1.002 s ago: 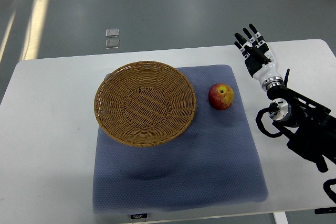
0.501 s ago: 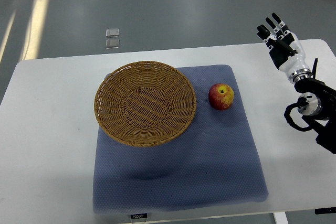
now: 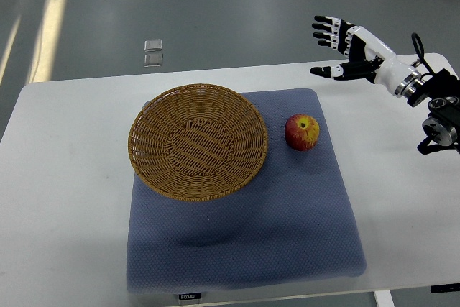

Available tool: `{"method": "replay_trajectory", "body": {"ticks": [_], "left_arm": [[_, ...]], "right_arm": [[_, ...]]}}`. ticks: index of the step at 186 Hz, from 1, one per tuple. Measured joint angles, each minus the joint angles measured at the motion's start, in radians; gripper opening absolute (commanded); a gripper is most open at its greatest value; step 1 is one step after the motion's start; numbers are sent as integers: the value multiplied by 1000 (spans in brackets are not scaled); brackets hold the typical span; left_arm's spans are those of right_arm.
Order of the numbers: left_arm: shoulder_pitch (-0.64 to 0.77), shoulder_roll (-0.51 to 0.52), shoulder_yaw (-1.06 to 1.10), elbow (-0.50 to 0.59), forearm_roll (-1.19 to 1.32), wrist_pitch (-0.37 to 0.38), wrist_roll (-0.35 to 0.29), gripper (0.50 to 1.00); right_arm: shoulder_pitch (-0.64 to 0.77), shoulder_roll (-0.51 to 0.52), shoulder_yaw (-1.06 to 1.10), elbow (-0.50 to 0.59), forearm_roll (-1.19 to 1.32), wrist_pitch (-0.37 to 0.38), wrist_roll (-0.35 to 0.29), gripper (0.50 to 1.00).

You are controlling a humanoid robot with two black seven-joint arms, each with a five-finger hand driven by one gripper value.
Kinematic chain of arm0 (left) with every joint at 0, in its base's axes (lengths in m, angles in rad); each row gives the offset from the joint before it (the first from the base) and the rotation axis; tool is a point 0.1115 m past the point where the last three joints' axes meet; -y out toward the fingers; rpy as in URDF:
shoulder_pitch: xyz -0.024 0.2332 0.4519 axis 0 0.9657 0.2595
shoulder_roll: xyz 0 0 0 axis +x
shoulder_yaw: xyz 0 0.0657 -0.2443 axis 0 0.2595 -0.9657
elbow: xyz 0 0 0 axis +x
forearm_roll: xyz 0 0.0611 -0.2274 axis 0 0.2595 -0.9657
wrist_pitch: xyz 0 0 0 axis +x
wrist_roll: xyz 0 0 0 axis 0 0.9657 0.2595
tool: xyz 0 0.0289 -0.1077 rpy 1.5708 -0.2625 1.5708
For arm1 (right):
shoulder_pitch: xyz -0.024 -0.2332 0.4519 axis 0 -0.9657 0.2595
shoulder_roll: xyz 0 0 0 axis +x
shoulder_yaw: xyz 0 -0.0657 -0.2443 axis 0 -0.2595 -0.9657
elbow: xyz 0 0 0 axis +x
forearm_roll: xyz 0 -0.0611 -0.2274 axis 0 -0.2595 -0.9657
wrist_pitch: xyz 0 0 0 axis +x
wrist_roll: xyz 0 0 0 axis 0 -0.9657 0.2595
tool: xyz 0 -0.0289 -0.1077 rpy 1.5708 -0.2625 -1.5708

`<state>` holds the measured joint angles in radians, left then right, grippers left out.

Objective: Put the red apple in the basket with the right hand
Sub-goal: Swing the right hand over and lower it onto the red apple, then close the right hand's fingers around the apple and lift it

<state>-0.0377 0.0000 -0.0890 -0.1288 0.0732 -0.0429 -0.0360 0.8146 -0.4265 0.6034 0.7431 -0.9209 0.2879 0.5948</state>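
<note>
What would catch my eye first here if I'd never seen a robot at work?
Probably the black-and-white right hand at the upper right, fingers spread and holding nothing, raised above the table's far edge. Next, the big wicker basket on a blue mat, with a red apple lying just right of it.

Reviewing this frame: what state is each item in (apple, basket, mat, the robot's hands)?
red apple: resting on the mat, right of the basket, untouched.
basket: upright, empty, on the mat.
blue mat: flat on the white table.
right hand: fingers spread, holding nothing, up beyond the apple.
left hand: not in view.
</note>
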Motion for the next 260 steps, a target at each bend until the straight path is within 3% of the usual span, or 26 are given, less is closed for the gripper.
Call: {"method": "replay_trajectory", "body": {"ticks": [30, 71, 105, 190, 260], "left_arm": [[0, 0, 0, 0, 0, 0, 0, 1000], [1, 0, 0, 0, 0, 0, 1, 1000], [0, 0, 0, 0, 0, 0, 1, 1000], [1, 0, 0, 0, 0, 0, 1, 1000], [1, 0, 0, 0, 0, 0, 0, 1000]], "right_arm": [[63, -37, -36, 60, -329, 3, 2, 921], [144, -91, -208, 121, -511, -2, 16, 921], [189, -98, -314, 125, -586, -30, 16, 921], [215, -53, -524, 75, -707, -197, 16, 921], [230, 6, -546, 23, -732, -225, 16, 907]]}}
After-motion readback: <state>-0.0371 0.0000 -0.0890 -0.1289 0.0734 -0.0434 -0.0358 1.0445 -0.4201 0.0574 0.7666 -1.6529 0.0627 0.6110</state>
